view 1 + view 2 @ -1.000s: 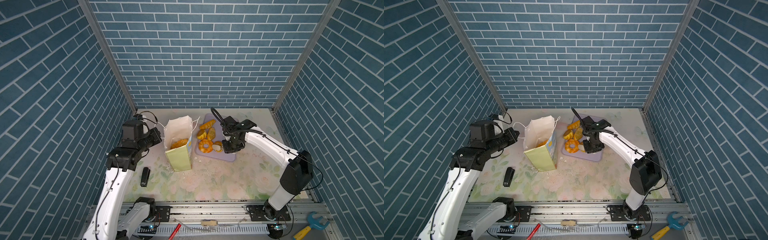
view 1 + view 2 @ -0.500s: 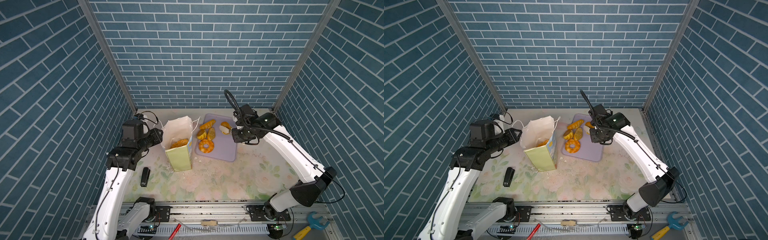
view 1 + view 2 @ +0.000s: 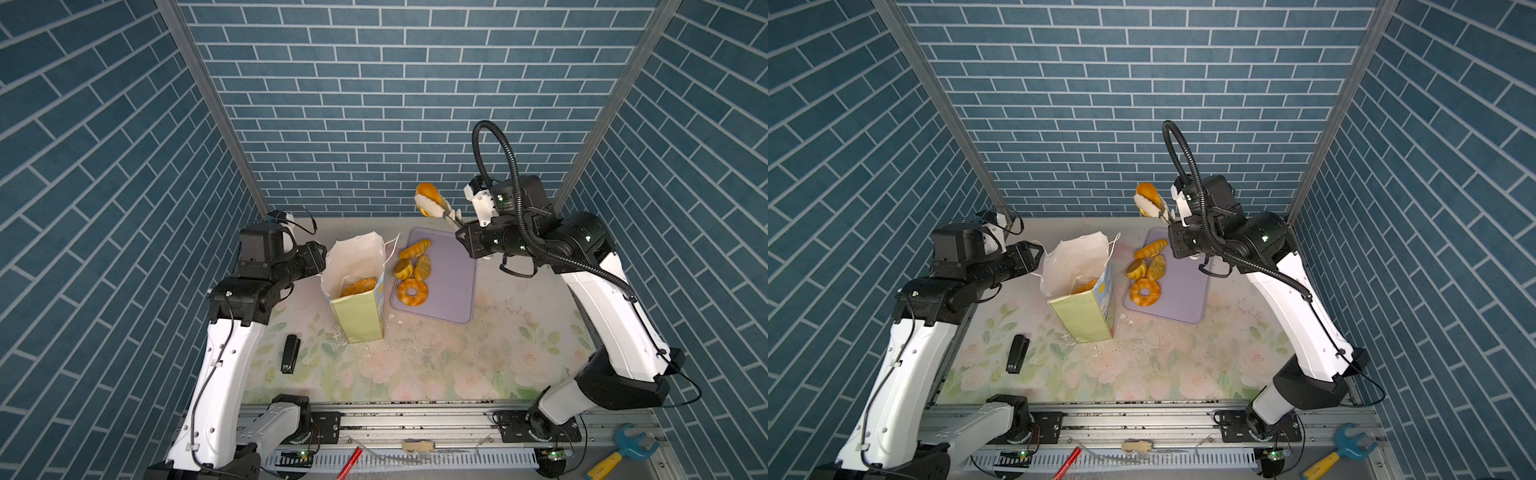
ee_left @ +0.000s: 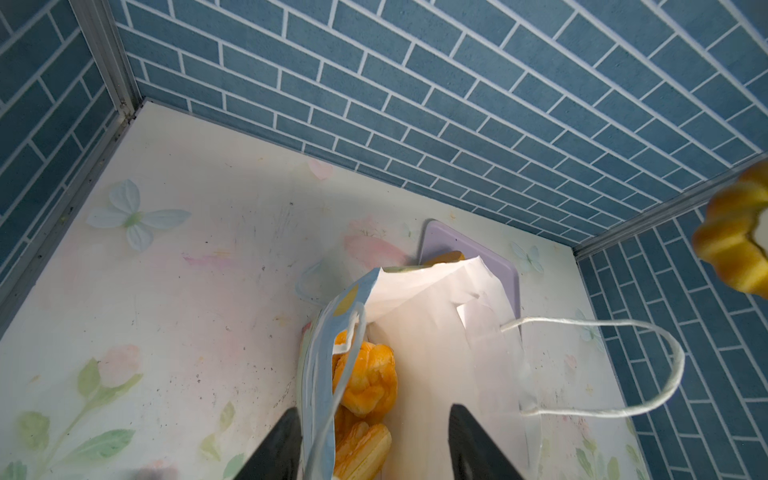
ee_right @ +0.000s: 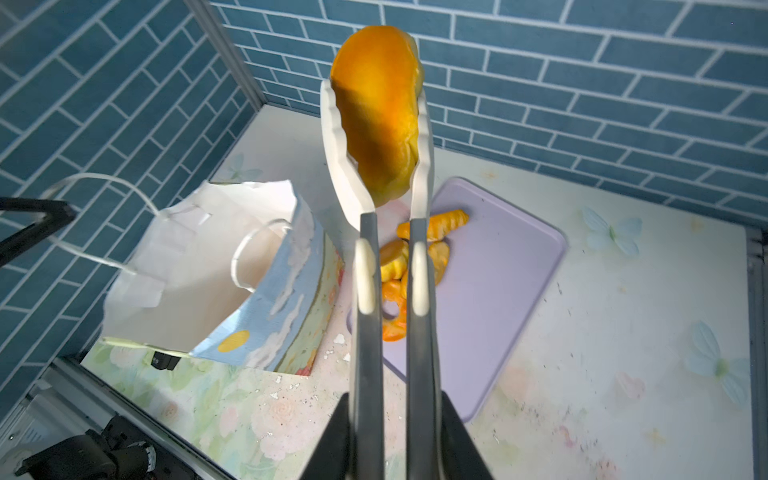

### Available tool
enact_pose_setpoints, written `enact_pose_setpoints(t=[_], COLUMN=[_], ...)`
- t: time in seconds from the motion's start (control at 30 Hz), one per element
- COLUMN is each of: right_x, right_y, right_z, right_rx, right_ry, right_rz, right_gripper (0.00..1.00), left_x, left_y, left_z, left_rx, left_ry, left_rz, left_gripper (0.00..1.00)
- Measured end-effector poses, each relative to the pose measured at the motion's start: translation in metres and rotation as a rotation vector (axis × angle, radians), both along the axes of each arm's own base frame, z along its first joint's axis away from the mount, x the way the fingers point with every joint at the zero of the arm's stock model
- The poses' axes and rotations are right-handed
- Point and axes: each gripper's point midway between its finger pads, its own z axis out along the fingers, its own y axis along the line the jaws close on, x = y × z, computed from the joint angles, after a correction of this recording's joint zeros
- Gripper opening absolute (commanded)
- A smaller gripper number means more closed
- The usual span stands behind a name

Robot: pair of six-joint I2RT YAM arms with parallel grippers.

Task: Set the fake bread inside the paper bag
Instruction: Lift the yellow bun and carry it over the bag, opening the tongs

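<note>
My right gripper (image 5: 392, 436) is clamped tight on the grey handles of the tongs (image 5: 369, 332). Their white tips pinch a bun (image 5: 378, 104) high in the air, above the far end of the lilac tray (image 3: 453, 282) and off to one side of the paper bag (image 3: 359, 320), not yet over its mouth. My left gripper (image 4: 372, 409) sits at the bag's rim with its jaws standing well apart. The blue printed side wall runs between them, but I cannot tell whether either jaw touches the paper. The bag stands upright on the table (image 3: 415, 365) just beside the tray, mouth open. At the bottom of it I see orange pastries (image 4: 370, 374), at least two, though I cannot count them for sure. Four pieces lie on the tray: a long twisted loaf (image 3: 414, 248), a round roll (image 3: 403, 269), a flat oval piece (image 3: 423, 267) and the ring doughnut (image 3: 412, 291). I judge the job roughly half done, with some pieces in, one in the air and four to fetch. Next I need to swing the tongs across over the opening and let go, and I would want the bag's mouth wide for that.
</note>
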Motion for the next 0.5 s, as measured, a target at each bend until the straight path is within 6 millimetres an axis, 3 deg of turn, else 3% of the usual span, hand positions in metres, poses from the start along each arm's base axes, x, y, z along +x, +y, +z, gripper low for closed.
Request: enact_pose_setpoints(t=[0.23,0.5], right_x=[-0.016,-0.045], right_y=[0.057,0.11], right_z=[0.001,-0.027], right_rx=[-0.007,-0.09], right_ry=[-0.047,-0.036], right_rz=[0.175,0.344], right_gripper=[0.28,0.29], left_x=[0.013,0.017], left_y=[-0.002,-0.006], left_z=[-0.01,-0.016], left_rx=[0.001,-0.014], left_ry=[0.04,0.063], left_rz=[-0.011,-0.022], left_gripper=[0.57,0.29])
